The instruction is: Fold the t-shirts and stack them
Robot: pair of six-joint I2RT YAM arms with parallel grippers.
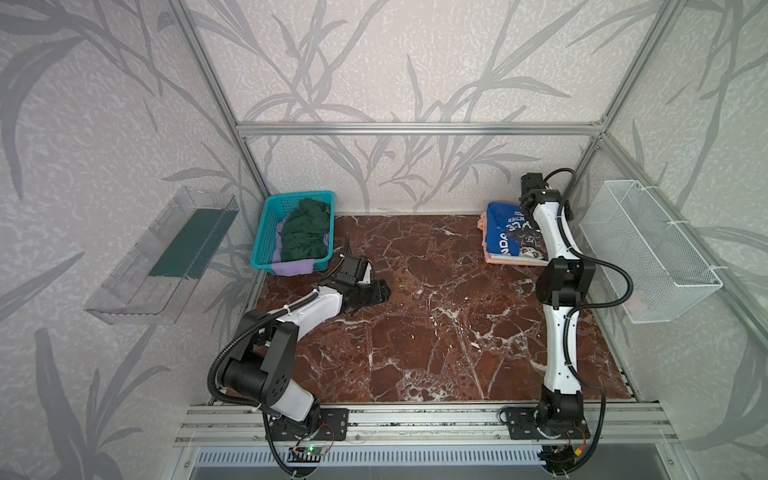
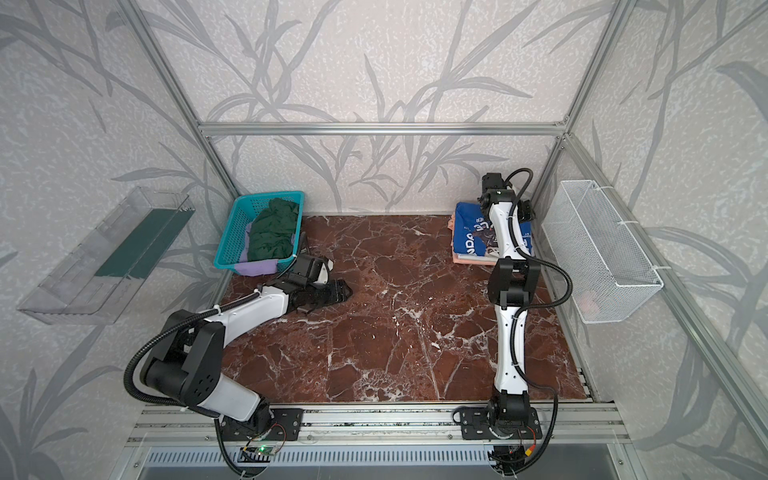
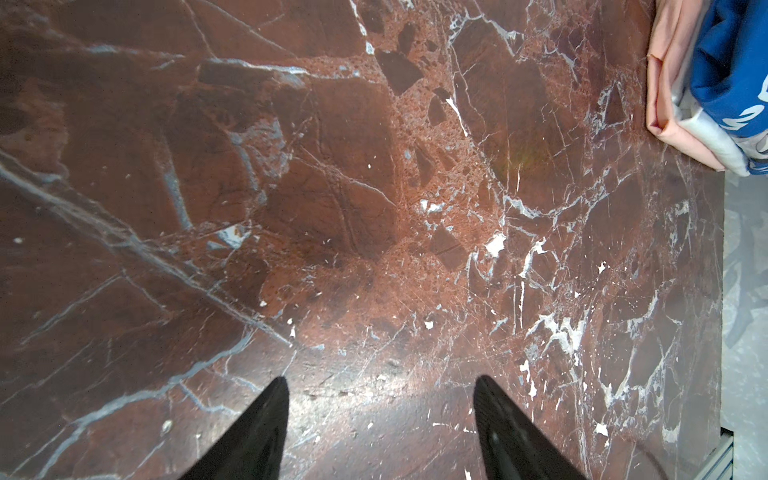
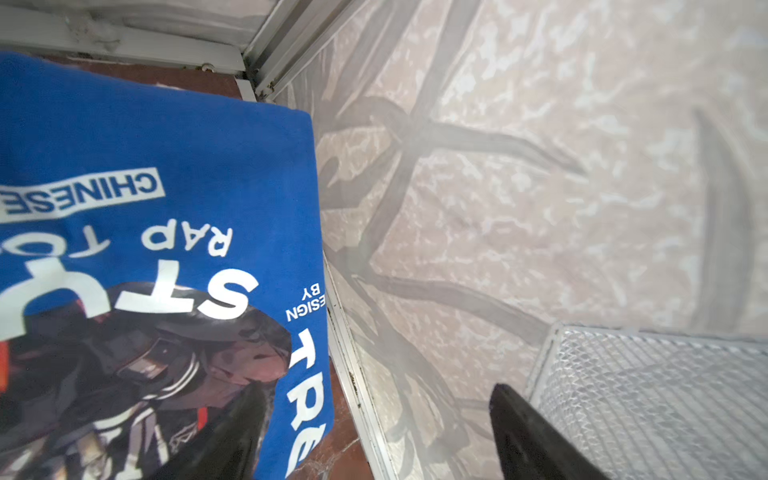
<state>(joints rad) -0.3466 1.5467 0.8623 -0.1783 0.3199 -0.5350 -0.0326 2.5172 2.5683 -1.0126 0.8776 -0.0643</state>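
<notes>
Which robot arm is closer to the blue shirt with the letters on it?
The right. The right gripper hangs open over the edge of the blue shirt by the wall. The left gripper is far off, near the teal basket.

The blue t-shirt at the tabletop's far right corner reads "CHINESE", "RAP TO", "ST", "ESIGN BY", "TRE".
</notes>
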